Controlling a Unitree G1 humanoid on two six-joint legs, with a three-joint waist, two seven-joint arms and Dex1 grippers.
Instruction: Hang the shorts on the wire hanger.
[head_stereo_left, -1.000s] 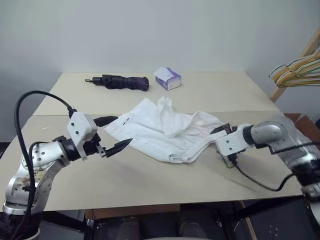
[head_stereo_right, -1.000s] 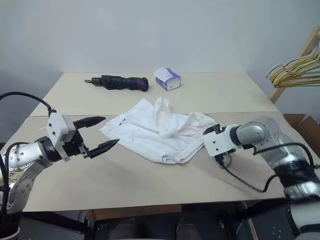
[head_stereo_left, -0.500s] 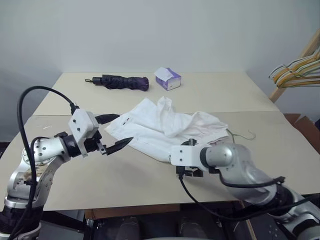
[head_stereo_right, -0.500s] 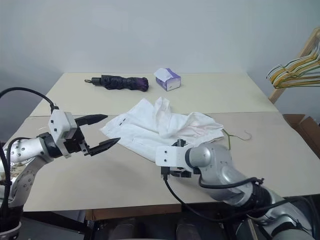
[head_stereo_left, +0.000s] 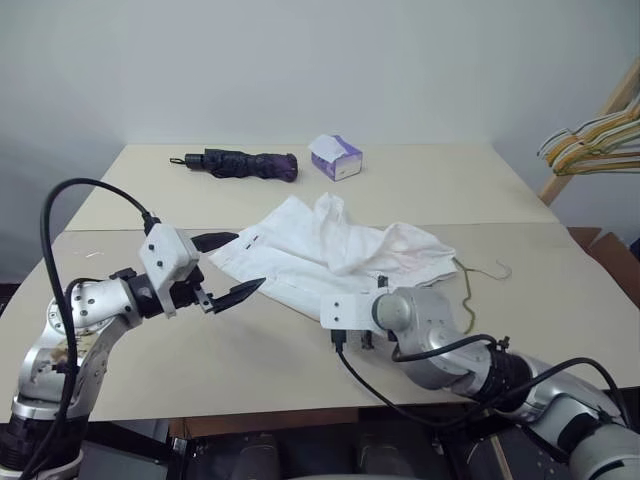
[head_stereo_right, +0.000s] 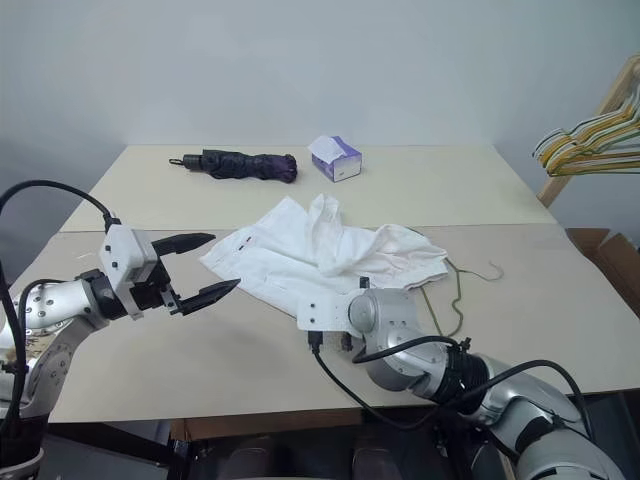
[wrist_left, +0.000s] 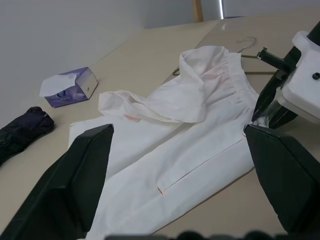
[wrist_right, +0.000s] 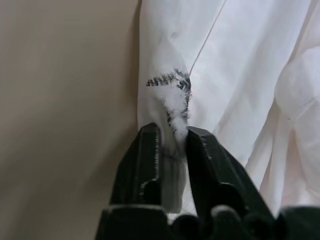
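Observation:
The white shorts (head_stereo_left: 330, 255) lie crumpled in the middle of the table, waistband to the right. In the right wrist view my right gripper (wrist_right: 172, 132) is shut on a fold of their waistband's near end, just below the dark mark (wrist_right: 172, 80). That gripper (head_stereo_left: 348, 335) points down at the shorts' front edge. The wire hanger (head_stereo_left: 467, 290) lies flat just right of the waistband, partly under the cloth. My left gripper (head_stereo_left: 245, 262) hovers open above the table at the shorts' left corner, holding nothing.
A folded dark umbrella (head_stereo_left: 240, 163) and a purple-white tissue box (head_stereo_left: 336, 156) sit at the table's far side. A bunch of yellow and pale hangers (head_stereo_left: 590, 140) hangs on a wooden rack beyond the right edge. Bare tabletop (head_stereo_left: 250, 350) lies near the front.
My right arm swung left along the shorts' front edge, from the waistband's far side to its near end, tilting downward. The hanger it covered now shows. The left arm stayed still.

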